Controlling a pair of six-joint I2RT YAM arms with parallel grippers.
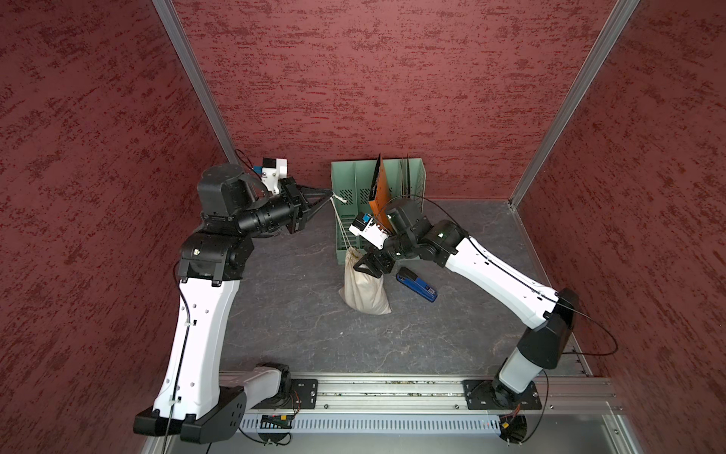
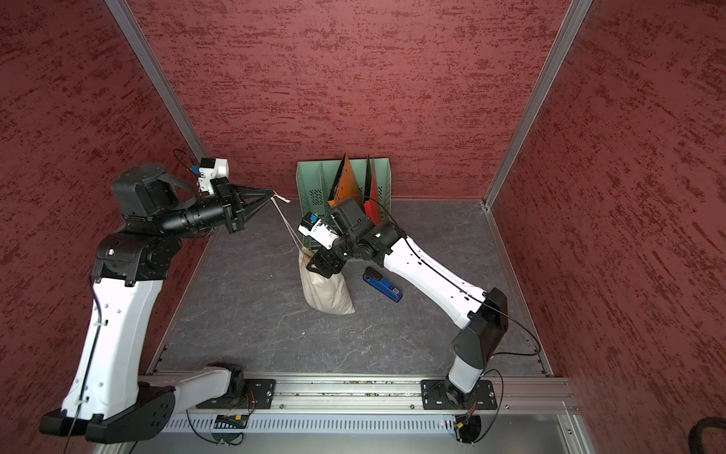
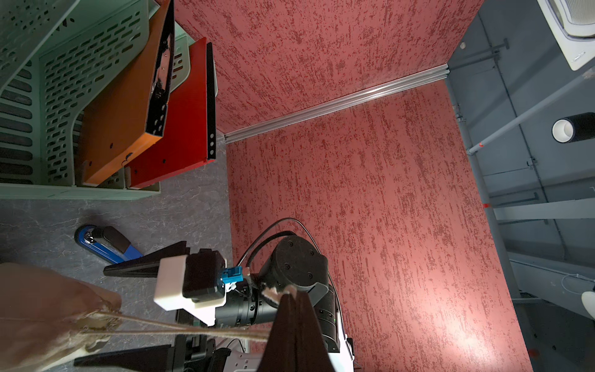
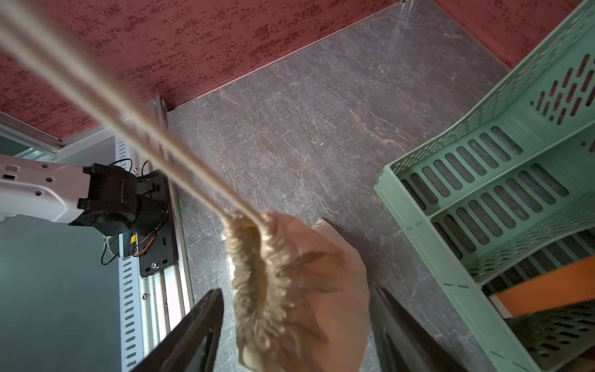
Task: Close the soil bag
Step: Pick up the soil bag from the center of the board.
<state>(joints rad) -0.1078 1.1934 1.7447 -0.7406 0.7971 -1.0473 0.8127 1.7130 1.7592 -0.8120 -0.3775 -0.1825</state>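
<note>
The soil bag is held up by its drawstring just in front of the green file rack, with its gathered neck pointing up and a blue stapler beside it. The right wrist view is showing the right end effector standing spread, one finger on either side of that puckered neck. The drawstring is stretching taut from the neck up to the left end effector, which is pressed together, pinching it well apart from the bag.
</note>
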